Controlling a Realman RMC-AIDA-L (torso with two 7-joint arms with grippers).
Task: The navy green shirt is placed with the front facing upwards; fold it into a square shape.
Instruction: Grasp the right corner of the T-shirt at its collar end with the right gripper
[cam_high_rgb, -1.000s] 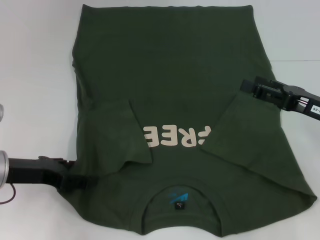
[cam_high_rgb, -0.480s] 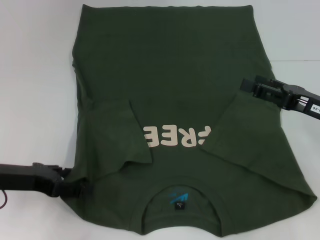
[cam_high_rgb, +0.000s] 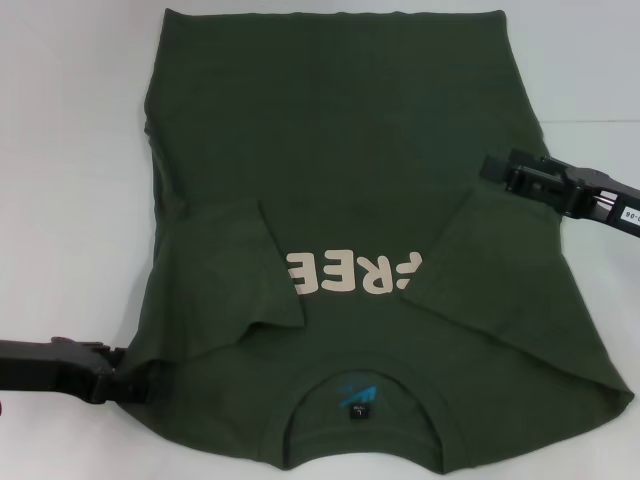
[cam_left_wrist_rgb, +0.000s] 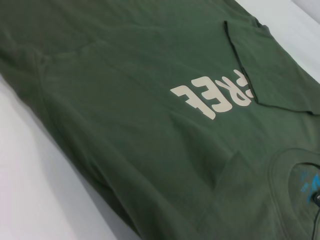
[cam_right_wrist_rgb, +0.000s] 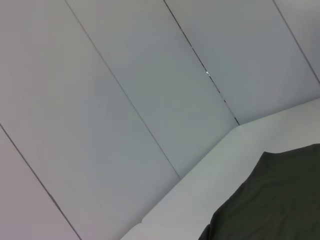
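With both sleeves already folded in, the navy green shirt (cam_high_rgb: 350, 200) fills the middle of the white bench (cam_high_rgb: 70, 150) while the left gripper (cam_high_rgb: 128, 385) at lower left is open at its shoulder edge and the right gripper (cam_high_rgb: 492, 168) at mid-right touches the other side, grip unreadable, so the next move likely calls for folding the collar end toward the hem.

left hand (cam_high_rgb: 128, 383) black, boxy; right hand (cam_high_rgb: 492, 168) black, with a white label
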